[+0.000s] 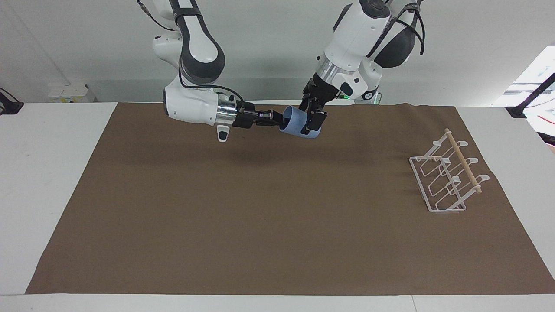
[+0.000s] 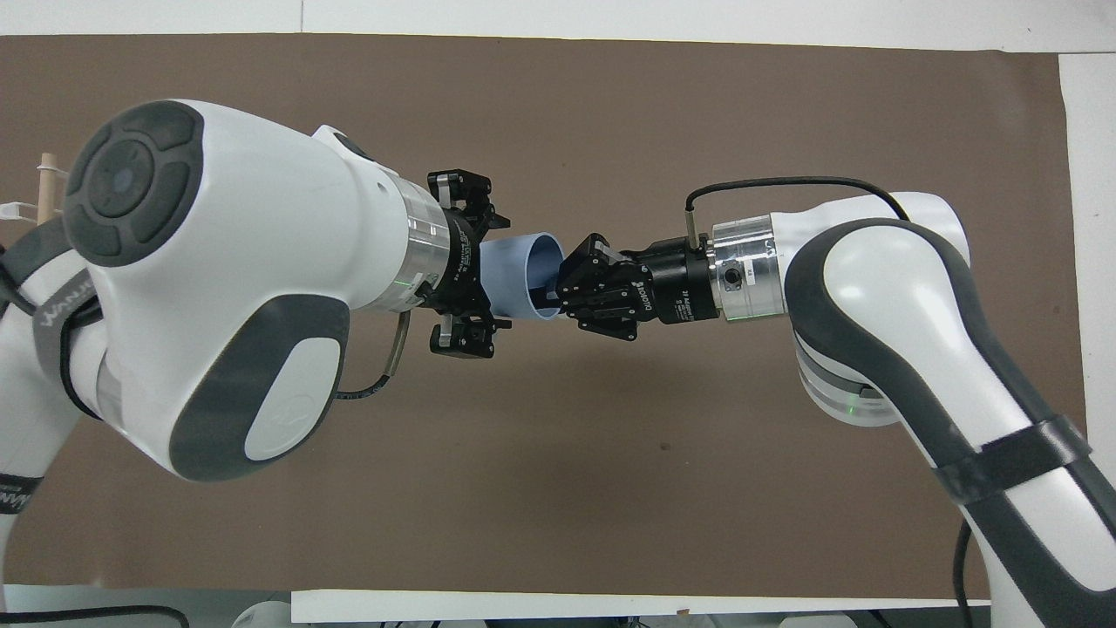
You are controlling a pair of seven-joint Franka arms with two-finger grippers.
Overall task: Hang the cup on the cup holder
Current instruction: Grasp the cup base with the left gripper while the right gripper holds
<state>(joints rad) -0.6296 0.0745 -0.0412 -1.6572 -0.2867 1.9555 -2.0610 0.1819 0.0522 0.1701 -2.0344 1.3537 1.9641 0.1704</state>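
Observation:
The light-blue cup (image 1: 293, 123) lies on its side in the air over the brown mat, near the robots' edge; it also shows in the overhead view (image 2: 520, 275). My right gripper (image 1: 279, 120) is shut on the cup's rim wall, one finger inside the mouth (image 2: 558, 286). My left gripper (image 1: 313, 120) is open, and its fingers straddle the cup's base end without closing on it (image 2: 488, 272). The white wire cup holder (image 1: 442, 182) with its wooden dowel stands on the mat toward the left arm's end. In the overhead view only its dowel tip (image 2: 48, 170) shows.
The brown mat (image 1: 260, 216) covers most of the white table (image 1: 52, 173). Nothing else stands on it in these views. The left arm's big body hides much of its end of the mat in the overhead view.

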